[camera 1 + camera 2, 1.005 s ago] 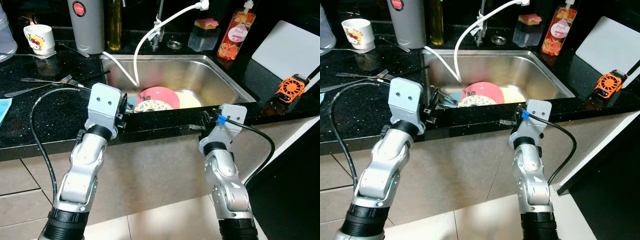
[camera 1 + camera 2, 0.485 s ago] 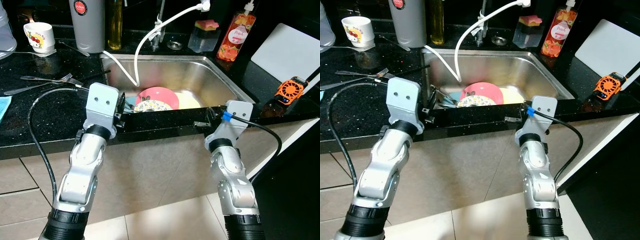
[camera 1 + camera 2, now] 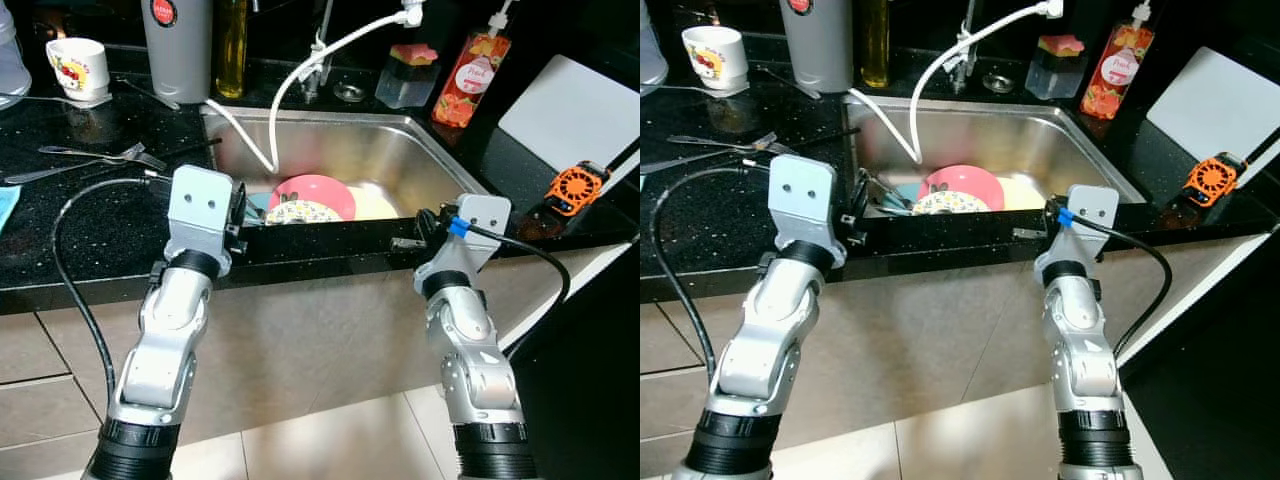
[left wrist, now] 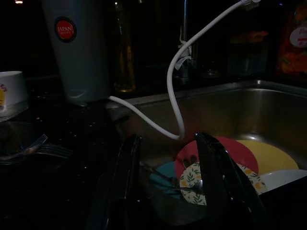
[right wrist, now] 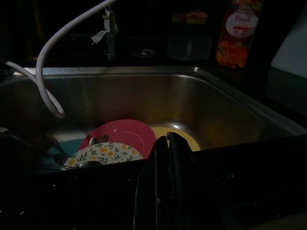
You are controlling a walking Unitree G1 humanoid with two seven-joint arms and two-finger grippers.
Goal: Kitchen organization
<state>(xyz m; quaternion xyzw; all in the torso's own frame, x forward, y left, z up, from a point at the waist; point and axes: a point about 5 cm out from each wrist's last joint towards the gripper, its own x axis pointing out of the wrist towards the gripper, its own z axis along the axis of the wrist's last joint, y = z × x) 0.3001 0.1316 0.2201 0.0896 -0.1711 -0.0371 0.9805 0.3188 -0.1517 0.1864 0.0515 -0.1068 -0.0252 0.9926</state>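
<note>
Bright and sharp from the head, with soft glare on the steel sink (image 3: 440, 165) walls and speckled counter (image 3: 90, 220). Dim, murky from both wrists; far counter edge sunk in shadow.

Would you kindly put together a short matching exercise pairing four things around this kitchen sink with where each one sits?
Things:
1. pink plate
2. white mug
3. orange fan
4. forks

Places:
A. on the counter to the right of the sink
B. in the sink among other dishes
C. at the far left of the counter
D. lying flat on the counter left of the sink

Pairs: 1-B, 2-C, 3-A, 4-D
</note>
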